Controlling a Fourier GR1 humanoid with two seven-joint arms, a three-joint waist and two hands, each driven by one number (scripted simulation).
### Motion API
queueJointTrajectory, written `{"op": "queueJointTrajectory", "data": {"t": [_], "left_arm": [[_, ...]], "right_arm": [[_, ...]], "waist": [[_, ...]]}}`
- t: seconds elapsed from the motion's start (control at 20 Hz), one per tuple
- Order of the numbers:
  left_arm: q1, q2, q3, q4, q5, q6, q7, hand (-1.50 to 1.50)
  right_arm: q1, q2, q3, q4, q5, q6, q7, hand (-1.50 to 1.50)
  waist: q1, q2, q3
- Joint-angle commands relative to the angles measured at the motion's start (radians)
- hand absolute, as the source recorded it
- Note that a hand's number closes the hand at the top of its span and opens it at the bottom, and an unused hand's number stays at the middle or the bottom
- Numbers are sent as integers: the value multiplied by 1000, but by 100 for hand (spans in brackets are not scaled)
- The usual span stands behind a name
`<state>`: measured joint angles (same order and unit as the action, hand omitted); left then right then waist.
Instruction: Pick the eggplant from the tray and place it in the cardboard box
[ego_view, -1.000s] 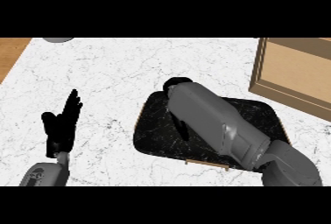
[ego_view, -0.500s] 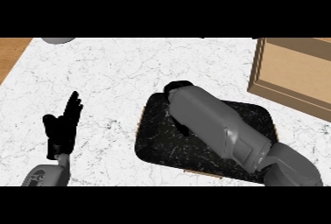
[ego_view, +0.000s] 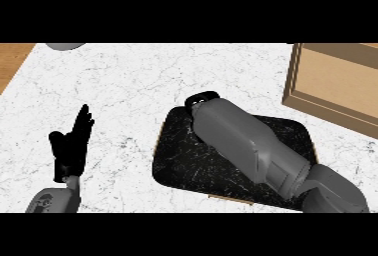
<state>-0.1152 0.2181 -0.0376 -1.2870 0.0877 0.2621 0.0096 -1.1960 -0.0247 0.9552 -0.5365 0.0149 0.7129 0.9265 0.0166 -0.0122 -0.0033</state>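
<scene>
The black tray (ego_view: 184, 162) lies on the marble counter, right of centre. My right forearm reaches across it from the lower right and covers much of it. Only a small black part of my right hand (ego_view: 201, 99) shows, at the tray's far left corner, and its fingers are hidden behind the forearm. No eggplant is visible; the arm may be covering it. The open cardboard box (ego_view: 332, 82) stands at the upper right, apart from the tray. My left hand (ego_view: 71, 146) rests open at the lower left, fingers up.
A grey round object (ego_view: 65, 46) is cut off by the top edge at the upper left. A strip of wooden surface (ego_view: 13, 62) borders the marble at the far left. Bare marble lies between the tray and the left hand.
The right forearm has shifted only slightly over the tray, and its hand stays at the far corner. The left hand has not moved.
</scene>
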Motion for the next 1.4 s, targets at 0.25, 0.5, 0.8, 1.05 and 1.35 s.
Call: {"op": "queueJointTrajectory", "data": {"t": [0.25, 0.5, 0.8, 1.05, 1.35], "left_arm": [[46, 19, 42, -20, 8, 18, 22, 0], [87, 23, 69, -8, 19, 25, 2, 0], [103, 9, 67, -25, 17, 37, -5, 0], [144, 30, 88, -45, 38, 15, -9, 0], [83, 13, 69, -27, 11, 26, -23, 0]], "right_arm": [[127, -184, -12, -278, 168, -361, -208, 150], [217, -368, -57, -486, 221, -564, -376, 150], [331, -625, -126, -804, 262, -696, -454, 150], [421, -814, -275, -1080, 189, -748, -423, 150], [556, -1071, -495, -1341, 84, -759, -341, 150]], "waist": [[-86, -20, 9], [-152, -36, 10], [-150, -28, 5], [-152, -31, 5], [-113, -8, 4]]}}
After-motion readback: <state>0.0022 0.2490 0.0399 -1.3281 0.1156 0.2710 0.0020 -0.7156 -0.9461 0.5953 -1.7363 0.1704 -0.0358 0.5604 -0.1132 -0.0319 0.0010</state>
